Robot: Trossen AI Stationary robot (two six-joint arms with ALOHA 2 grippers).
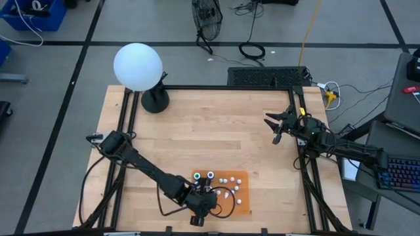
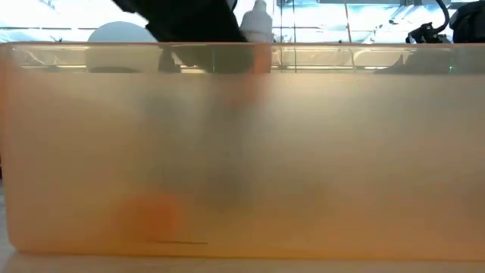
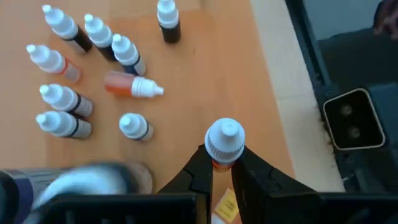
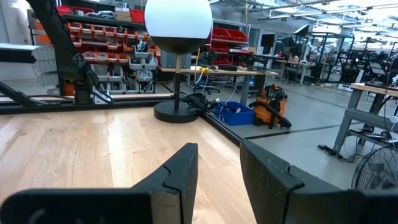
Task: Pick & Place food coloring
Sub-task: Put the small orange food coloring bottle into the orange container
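The food coloring bottles stand in an open orange bin near the table's near edge. In the left wrist view, several white-capped dropper bottles stand upright and one orange bottle lies on its side. Two dark bottles, one with a teal top, stand at the bin's far left corner. My left gripper is at the bin's near left part, shut on one dropper bottle. My right gripper waits open above the table's right side. My left gripper pinches an orange dropper bottle just below its white cap, one finger on each side. The fingers slant down from above. The bottle stands upright between them with the cap uppermost. Its lower end is hidden, so lifted or resting cannot be told.
A white globe lamp on a black base stands at the table's far left. Bare wood lies between the bin and the right arm. An orange translucent wall fills the low view. A blurred dark bottle sits close to the left gripper.
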